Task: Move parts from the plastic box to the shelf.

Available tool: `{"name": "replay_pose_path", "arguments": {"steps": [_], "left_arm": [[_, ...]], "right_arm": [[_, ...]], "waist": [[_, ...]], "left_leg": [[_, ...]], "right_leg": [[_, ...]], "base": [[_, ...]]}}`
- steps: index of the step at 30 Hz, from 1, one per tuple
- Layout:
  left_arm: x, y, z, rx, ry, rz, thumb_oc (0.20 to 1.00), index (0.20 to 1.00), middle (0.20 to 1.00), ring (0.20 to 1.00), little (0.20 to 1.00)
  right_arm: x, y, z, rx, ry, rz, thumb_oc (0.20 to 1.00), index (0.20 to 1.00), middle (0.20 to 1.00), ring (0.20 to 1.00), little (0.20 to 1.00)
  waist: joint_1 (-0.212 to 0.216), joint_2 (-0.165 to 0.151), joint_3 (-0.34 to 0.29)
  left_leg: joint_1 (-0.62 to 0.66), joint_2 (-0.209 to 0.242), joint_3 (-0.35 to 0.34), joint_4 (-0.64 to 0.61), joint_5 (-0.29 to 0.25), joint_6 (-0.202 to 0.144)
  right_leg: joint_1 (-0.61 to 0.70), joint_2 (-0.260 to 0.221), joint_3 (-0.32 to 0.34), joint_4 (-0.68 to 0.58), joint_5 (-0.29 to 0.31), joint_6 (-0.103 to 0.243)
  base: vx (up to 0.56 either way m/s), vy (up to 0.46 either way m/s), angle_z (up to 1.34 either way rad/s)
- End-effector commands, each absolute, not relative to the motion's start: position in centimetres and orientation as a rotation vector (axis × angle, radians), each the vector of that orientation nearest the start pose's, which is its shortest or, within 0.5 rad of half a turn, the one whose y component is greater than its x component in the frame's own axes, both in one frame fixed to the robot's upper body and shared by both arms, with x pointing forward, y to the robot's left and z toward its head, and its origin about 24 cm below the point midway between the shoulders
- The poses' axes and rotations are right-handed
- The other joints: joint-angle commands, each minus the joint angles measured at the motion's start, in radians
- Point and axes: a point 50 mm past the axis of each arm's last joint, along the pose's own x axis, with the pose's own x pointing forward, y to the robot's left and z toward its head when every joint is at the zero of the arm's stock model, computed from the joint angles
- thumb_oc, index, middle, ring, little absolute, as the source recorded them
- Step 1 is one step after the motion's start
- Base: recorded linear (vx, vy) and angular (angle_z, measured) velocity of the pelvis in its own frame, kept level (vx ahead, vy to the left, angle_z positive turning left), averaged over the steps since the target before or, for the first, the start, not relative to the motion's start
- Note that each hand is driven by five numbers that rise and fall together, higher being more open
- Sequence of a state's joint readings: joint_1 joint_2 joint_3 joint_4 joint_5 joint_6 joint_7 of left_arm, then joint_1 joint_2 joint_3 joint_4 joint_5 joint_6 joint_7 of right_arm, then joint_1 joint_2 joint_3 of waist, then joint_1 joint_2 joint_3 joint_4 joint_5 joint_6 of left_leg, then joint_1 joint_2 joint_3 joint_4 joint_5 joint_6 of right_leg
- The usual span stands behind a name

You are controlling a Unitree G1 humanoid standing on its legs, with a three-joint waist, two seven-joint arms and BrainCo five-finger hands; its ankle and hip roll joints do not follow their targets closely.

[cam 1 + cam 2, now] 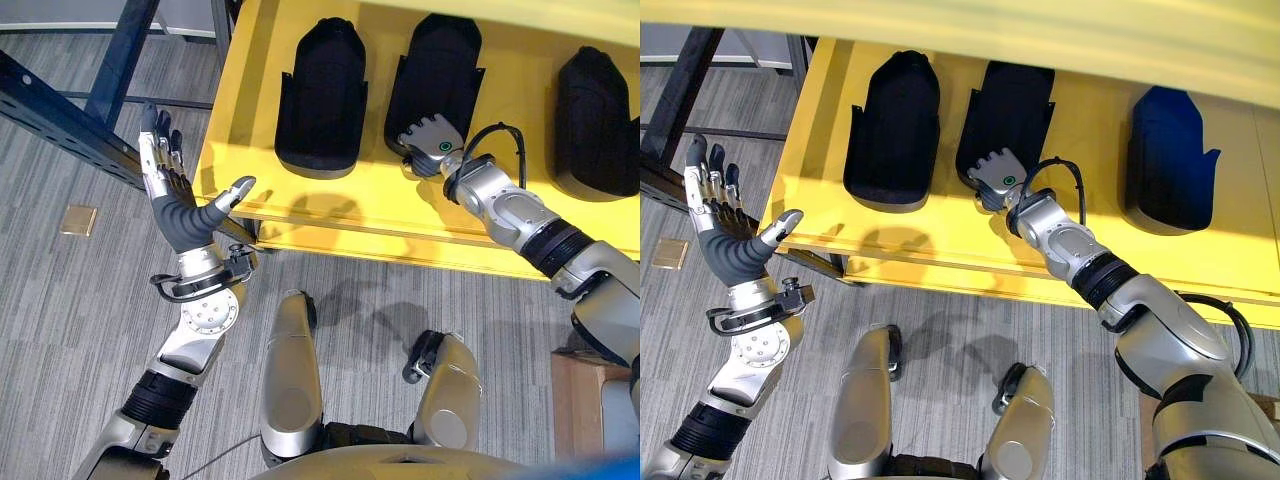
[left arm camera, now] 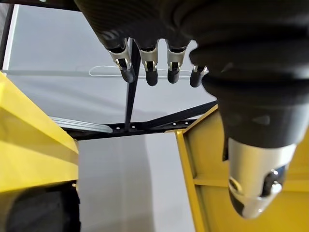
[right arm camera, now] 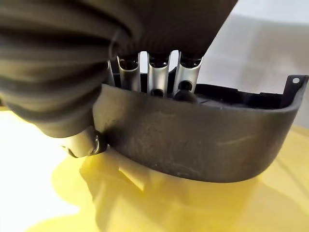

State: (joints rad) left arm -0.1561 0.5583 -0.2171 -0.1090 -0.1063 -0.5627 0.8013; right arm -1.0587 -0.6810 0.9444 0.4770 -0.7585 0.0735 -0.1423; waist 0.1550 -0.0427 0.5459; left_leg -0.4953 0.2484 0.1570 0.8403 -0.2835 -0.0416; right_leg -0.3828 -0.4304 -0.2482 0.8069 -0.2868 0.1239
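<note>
I saw three black parts on the yellow shelf (image 1: 330, 205): left part (image 1: 322, 95), middle part (image 1: 434, 75), right part (image 1: 597, 120). My right hand (image 1: 432, 142) pinched the middle part's near rim, fingers curled inside, thumb outside. My left hand (image 1: 175, 195) hovered beside the shelf's left edge, fingers spread, holding nothing.
</note>
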Motion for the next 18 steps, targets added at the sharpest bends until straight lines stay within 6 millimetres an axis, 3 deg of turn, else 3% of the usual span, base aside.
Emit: {"name": "replay_pose_path", "arguments": {"steps": [1,14,18], "left_arm": [[23.6,19.6,17.5,0.029,-0.975,0.336,1.000,1.000,1.000,1.000,1.000],[23.6,19.4,17.2,0.049,-0.983,0.367,1.000,1.000,1.000,1.000,1.000],[23.4,19.6,17.2,0.054,-0.988,0.384,1.000,1.000,1.000,1.000,1.000]], "right_arm": [[37.5,-12.6,15.3,-1.901,-0.476,0.323,0.200,0.200,0.200,0.200,0.200],[37.0,-16.7,13.4,-1.761,-0.246,0.225,0.200,0.200,0.200,0.200,0.200],[36.5,-17.8,13.2,-1.745,-0.264,0.206,0.200,0.200,0.200,0.200,0.200]], "waist": [[0.031,0.005,-0.026],[0.003,-0.012,-0.026],[-0.009,-0.017,-0.026]], "left_leg": [[0.072,0.035,0.057,-0.021,-0.094,0.061],[0.070,0.056,0.061,-0.030,-0.088,0.057],[0.072,0.059,0.066,-0.032,-0.090,0.057]], "right_leg": [[-0.035,-0.007,-0.085,0.061,0.002,-0.051],[-0.033,0.002,-0.081,0.049,0.005,-0.049],[-0.030,0.009,-0.076,0.038,0.006,-0.049]], "base": [[0.01,-0.007,-0.04],[0.00,-0.001,0.00],[0.00,0.000,0.00]]}}
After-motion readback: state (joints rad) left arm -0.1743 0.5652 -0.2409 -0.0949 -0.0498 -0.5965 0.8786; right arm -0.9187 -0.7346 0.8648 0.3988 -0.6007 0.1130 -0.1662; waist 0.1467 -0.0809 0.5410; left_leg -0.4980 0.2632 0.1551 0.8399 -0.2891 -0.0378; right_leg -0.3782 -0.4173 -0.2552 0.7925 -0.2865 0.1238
